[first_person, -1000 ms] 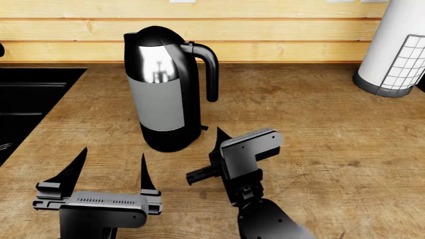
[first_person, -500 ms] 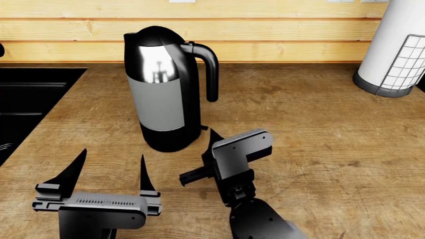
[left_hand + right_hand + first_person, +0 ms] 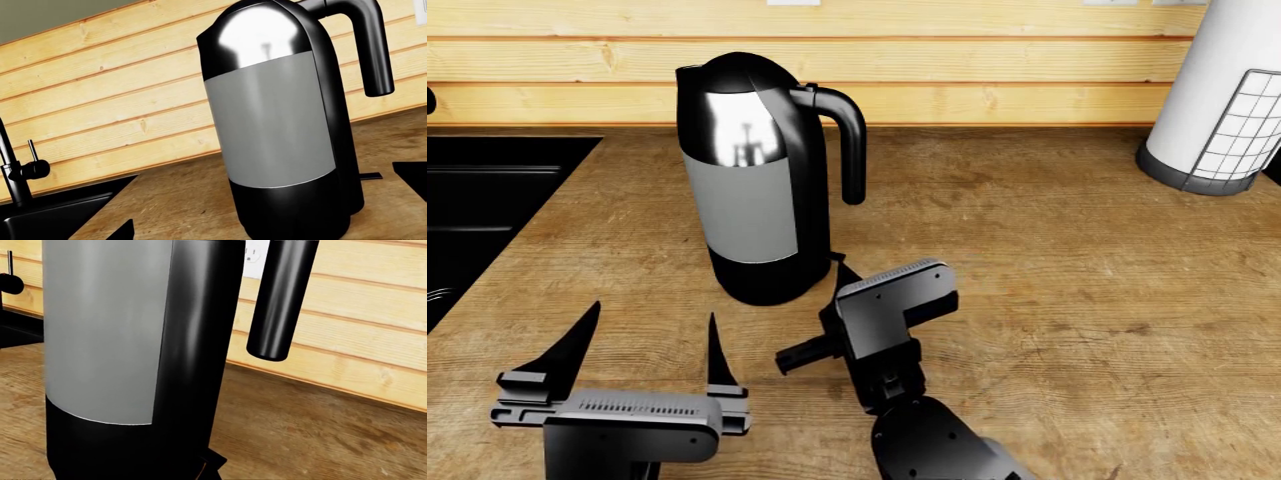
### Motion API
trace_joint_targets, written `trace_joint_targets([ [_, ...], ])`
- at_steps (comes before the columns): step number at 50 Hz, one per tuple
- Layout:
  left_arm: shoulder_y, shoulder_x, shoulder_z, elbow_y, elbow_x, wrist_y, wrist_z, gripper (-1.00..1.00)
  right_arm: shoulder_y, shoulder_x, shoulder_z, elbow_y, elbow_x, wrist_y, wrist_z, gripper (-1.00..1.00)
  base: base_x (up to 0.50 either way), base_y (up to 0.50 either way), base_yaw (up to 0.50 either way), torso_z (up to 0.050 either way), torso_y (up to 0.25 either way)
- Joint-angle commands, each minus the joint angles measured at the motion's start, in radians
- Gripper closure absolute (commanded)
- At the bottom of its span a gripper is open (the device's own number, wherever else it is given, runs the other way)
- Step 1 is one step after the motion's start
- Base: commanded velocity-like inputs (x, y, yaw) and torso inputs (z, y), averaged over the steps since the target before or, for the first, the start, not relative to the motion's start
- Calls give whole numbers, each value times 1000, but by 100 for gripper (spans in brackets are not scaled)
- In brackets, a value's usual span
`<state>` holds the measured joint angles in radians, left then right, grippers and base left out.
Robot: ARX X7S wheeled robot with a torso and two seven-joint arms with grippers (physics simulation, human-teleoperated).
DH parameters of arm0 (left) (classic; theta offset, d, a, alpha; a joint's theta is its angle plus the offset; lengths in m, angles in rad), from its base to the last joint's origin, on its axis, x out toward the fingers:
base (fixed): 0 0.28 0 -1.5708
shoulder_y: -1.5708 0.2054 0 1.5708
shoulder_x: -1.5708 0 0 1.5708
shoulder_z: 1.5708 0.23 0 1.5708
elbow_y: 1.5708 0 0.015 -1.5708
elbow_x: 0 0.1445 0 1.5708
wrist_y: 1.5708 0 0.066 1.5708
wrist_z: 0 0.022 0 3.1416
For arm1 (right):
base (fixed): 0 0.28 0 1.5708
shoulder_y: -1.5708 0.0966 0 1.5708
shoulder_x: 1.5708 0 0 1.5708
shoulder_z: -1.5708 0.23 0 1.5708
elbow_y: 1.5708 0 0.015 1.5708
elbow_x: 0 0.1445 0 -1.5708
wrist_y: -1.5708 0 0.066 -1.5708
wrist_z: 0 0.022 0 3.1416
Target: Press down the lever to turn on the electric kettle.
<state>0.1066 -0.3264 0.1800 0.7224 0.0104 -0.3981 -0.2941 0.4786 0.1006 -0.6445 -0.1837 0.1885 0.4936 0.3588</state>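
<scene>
Two grippers low over wood-grain counter (image 3: 1068,260). Kettle (image 3: 754,190) upright near back, handle toward right side. Plank wall (image 3: 988,65) behind, outlet on it. Black sink (image 3: 487,200) set into counter at left, faucet (image 3: 17,170) by it. White cylinder (image 3: 1228,100) far right. Left gripper (image 3: 647,335) spread wide, empty. Right gripper (image 3: 834,290) close by kettle base; opening cannot tell. Lever (image 3: 369,176) juts from base below handle.

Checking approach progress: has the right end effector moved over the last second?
Yes. The right end effector has slid left toward the electric kettle, its tip now nearly at the black base, by the lever.
</scene>
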Motion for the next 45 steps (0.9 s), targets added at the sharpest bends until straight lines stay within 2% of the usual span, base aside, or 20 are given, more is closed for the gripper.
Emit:
trace_joint_targets([
  [1, 4, -5, 2, 2, -1, 1, -4, -100, 18, -12, -21, 38, -1, -4, 13, 100, 0, 0, 0, 0, 0],
  [14, 12, -7, -3, -9, -12, 19, -9, -100, 71, -41, -24, 187, -8, -60, 39, 100, 0, 0, 0, 0, 0],
  [32, 22, -13, 1, -3, -14, 23, -17, -100, 95, -47, -50, 228, 9, -68, 65, 100, 9, 2, 4, 0, 0],
  [45, 21, -16, -1, -5, -19, 27, -21, -100, 118, -53, -81, 337, 8, -84, 80, 100, 12, 3, 5, 0, 0],
])
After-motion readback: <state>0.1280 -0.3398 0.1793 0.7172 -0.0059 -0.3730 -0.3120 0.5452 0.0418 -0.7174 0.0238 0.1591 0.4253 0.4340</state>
